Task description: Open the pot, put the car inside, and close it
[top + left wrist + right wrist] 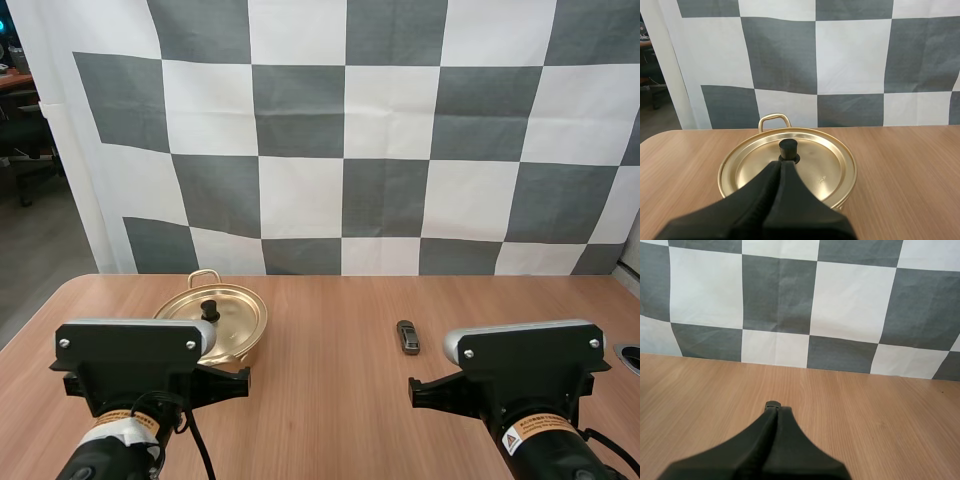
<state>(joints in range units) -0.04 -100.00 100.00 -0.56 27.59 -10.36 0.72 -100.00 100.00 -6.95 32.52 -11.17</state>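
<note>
I read my left gripper clenched empty, just near of the lidded pot at left. My right gripper is likewise clenched empty. The car lies on the table, well right of the pot.

1. Bare table lies open between the lidded pot and the toy car, which sit well apart
2. The black lid knob rises just ahead of the left gripper
3. Bare table surrounds the toy car
</note>
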